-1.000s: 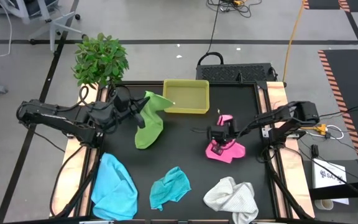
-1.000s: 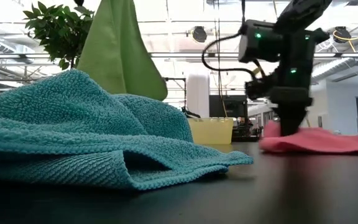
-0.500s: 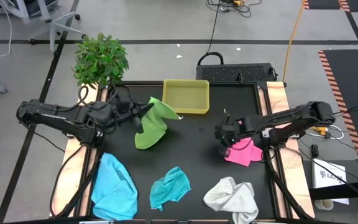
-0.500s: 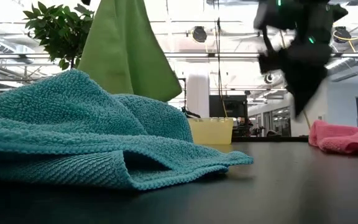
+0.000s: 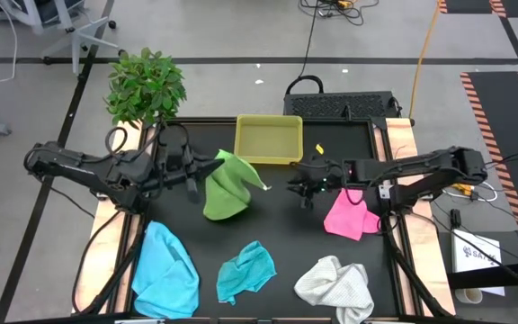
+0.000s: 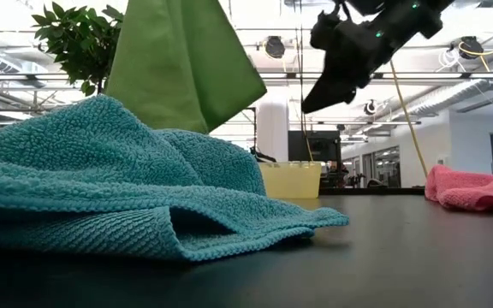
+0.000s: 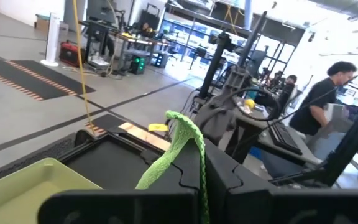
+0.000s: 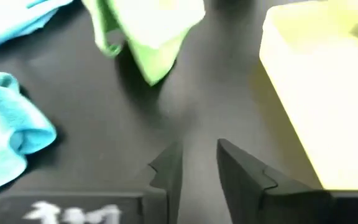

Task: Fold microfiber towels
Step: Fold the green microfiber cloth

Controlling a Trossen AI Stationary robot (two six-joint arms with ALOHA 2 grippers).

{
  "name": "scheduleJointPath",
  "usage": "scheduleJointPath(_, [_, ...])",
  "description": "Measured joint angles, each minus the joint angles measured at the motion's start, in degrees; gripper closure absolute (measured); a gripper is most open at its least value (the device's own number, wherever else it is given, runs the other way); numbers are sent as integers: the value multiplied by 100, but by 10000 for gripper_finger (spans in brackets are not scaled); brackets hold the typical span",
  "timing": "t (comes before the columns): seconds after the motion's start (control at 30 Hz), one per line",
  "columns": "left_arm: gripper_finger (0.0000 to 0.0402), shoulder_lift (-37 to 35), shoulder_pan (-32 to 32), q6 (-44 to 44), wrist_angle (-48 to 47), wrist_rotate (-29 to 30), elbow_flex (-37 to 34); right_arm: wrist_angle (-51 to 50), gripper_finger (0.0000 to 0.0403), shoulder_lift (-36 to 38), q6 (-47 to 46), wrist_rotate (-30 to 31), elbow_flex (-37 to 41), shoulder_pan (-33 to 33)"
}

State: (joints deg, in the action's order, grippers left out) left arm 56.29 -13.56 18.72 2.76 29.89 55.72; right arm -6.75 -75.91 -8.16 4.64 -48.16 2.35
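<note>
My left gripper (image 5: 207, 171) is shut on the lime green towel (image 5: 229, 186), which hangs in a cone left of the table's middle; the low view shows the lime green towel (image 6: 182, 68) high up. My right gripper (image 5: 302, 183) hovers open above bare table near the middle, and in its wrist view the right gripper (image 8: 194, 162) has nothing between its fingers. The pink towel (image 5: 349, 216) lies crumpled on the table to its right. The light blue towel (image 5: 165, 270), teal towel (image 5: 245, 270) and white towel (image 5: 335, 283) lie along the near edge. My left gripper pinches a top edge of the lime green towel (image 7: 188, 140) between its two fingers, coming level from the table's left. The cloth hangs below the fingers in loose folds. The teal towel (image 6: 101, 171) hides its lower end in the low view, so I cannot tell whether it touches the table.
A yellow-green tray (image 5: 268, 139) stands at the far middle, close behind the hanging towel. A potted plant (image 5: 147, 85) sits at the far left corner. Bare black table lies between the two grippers and in front of the tray.
My right gripper dragged the pink towel toward the table's right edge, let go of it, then rose and swung back toward the middle, tipping up from pointing down. The pink towel now lies in a heap. The lime green towel has shifted slightly right with my left gripper.
</note>
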Motion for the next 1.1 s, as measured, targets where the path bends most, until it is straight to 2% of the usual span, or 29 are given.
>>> scheduleJointPath(0.13, [401,0,-31,42,2,54,0,778,287,-364,469,-22,0,-4])
scheduleJointPath(0.27, [400,0,-31,46,-3,160,-2,1160,282,-526,423,-139,0,-11])
scheduleJointPath(0.4, [400,0,-31,-20,-50,319,0,1119,294,-502,-263,-1109,0,-23])
scheduleJointPath(0.47, [400,0,-31,-20,-92,400,0,1191,315,-488,-455,-1611,0,-80])
scheduleJointPath(0.53, [400,0,-31,-25,-138,502,0,1259,346,-486,-404,-1811,0,-186])
scheduleJointPath(0.6, [400,0,-31,-48,-138,530,0,1253,382,-491,-241,-1827,0,-307])
scheduleJointPath(0.67, [400,0,-31,-57,-138,535,-1,1257,395,-493,-167,-1822,0,-401])
scheduleJointPath(0.9, [400,28,-31,201,-386,537,0,1285,399,-447,-241,-1286,0,-440])
scheduleJointPath(1.1, [400,37,-31,398,-275,164,-2,1412,390,-421,782,-565,0,-291])
